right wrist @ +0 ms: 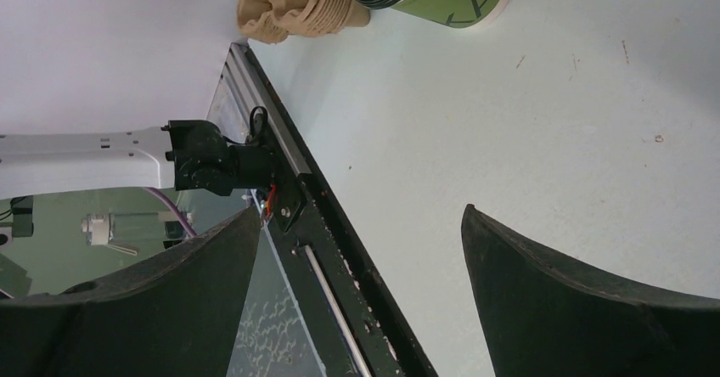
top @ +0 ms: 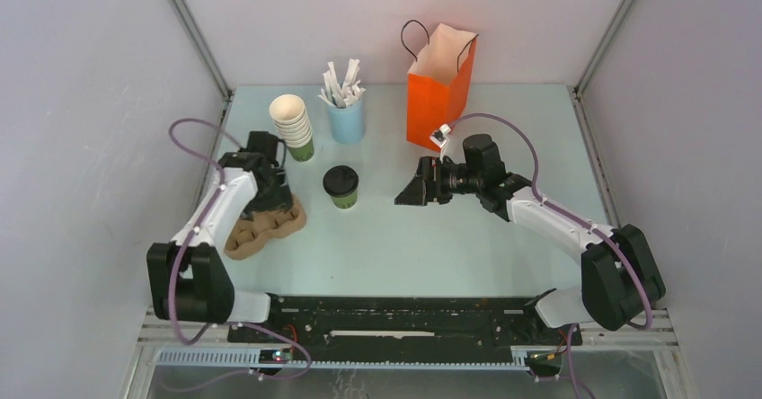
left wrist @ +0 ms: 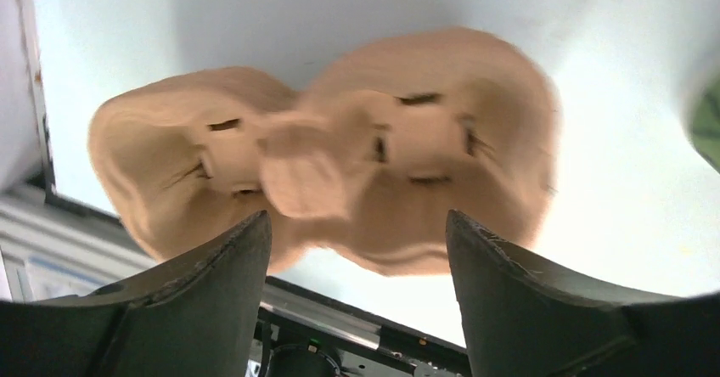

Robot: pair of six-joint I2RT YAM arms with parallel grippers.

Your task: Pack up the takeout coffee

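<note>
1. Left pincer [left wrist: 357,222], jaws spread, hangs over the tray [top: 265,228], holding nothing.
2. Coffee [top: 341,188] stands upright just right of the tray.
3. Right pincer [right wrist: 361,217], spread wide and empty, is farther right.

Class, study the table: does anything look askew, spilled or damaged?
Nothing is spilled or damaged. Only the pulp cup carrier looks askew: it lies diagonally on the table, under the left pincer. The lidded coffee cup and orange bag stand upright.
</note>
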